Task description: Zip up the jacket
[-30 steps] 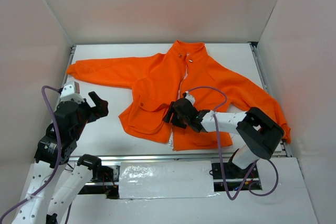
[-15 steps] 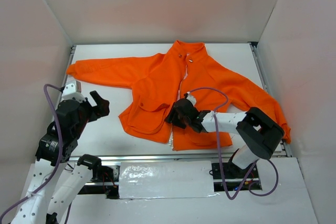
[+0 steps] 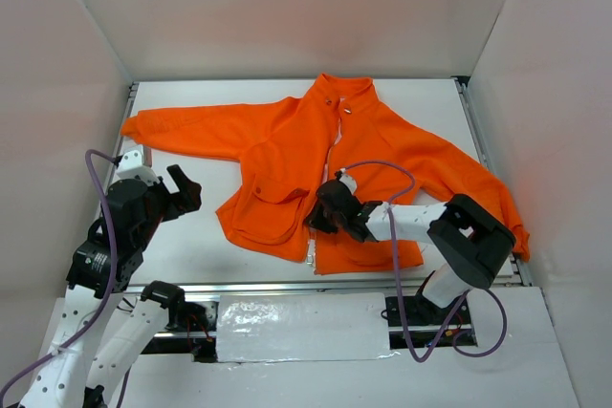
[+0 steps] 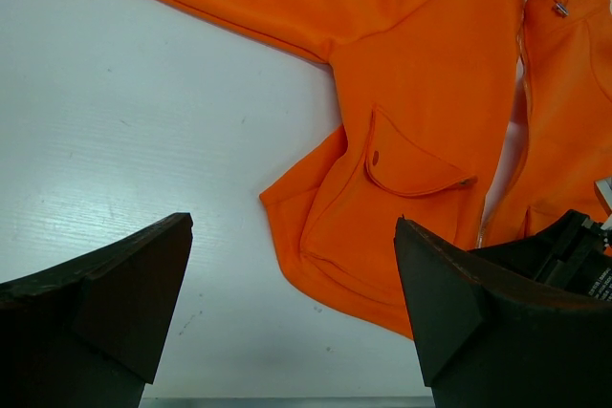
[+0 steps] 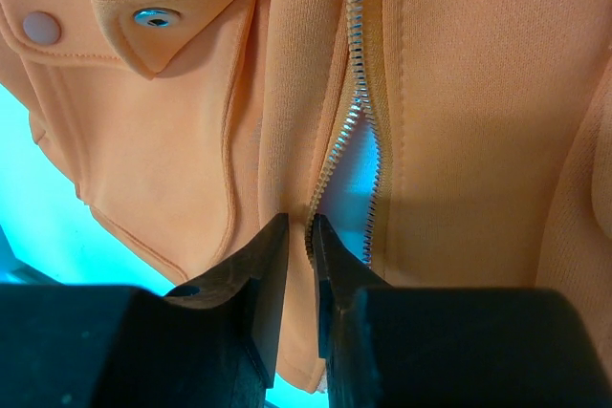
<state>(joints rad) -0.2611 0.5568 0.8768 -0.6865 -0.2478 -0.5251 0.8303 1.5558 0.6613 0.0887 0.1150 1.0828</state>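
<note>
The orange jacket (image 3: 287, 140) lies flat on the white table (image 3: 182, 236), collar at the back and sleeves spread. Its front is parted along the pale zipper (image 5: 356, 54). My right gripper (image 3: 321, 217) is low over the hem at the centre front. In the right wrist view its jaws (image 5: 299, 222) are closed to a thin gap, with the zipper-side edge of the left front panel (image 5: 287, 140) pinched between them. My left gripper (image 3: 185, 188) hangs wide open above bare table, left of the jacket's flap pocket (image 4: 411, 164). Nothing is between its fingers (image 4: 293, 220).
White walls (image 3: 86, 35) enclose the table on the left, back and right. A metal rail (image 3: 287, 287) runs along the front edge. A purple cable (image 3: 382, 167) loops from the right arm over the jacket's lower right panel. A snap (image 5: 156, 16) shows on the pocket flap.
The right gripper's jaws have closed from wide apart onto the jacket's zipper edge. The left gripper has stayed about where it was, still open.
</note>
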